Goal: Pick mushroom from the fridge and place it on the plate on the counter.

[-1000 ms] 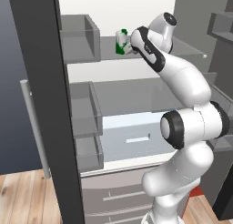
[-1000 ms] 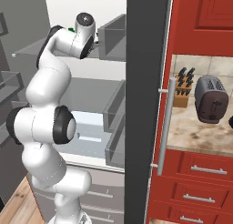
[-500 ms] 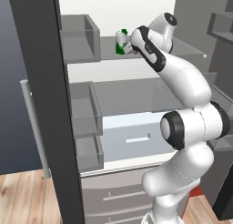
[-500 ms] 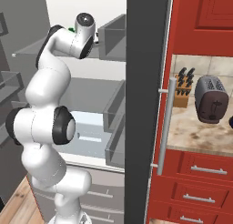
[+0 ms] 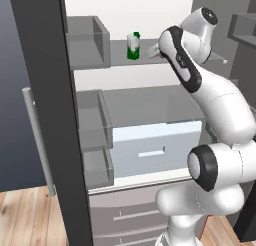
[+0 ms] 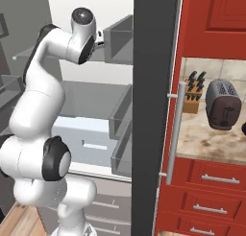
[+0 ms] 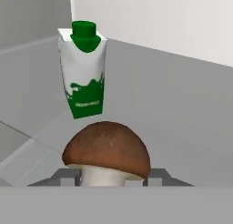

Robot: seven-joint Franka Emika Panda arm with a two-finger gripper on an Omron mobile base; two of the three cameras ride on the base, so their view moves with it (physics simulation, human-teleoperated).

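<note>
My gripper (image 7: 109,176) is reaching into the open fridge (image 5: 45,115) at the upper shelf (image 5: 145,52). Its jaws sit against either side of the mushroom (image 7: 107,152) stem, apparently gripping it. A green-and-white carton (image 7: 83,68) stands upright just beyond, apart from it.

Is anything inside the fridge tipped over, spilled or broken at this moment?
Nothing stands out. The carton stands upright on the grey shelf, the mushroom sits cap up between the fingertips, and no spill or damage shows.
</note>
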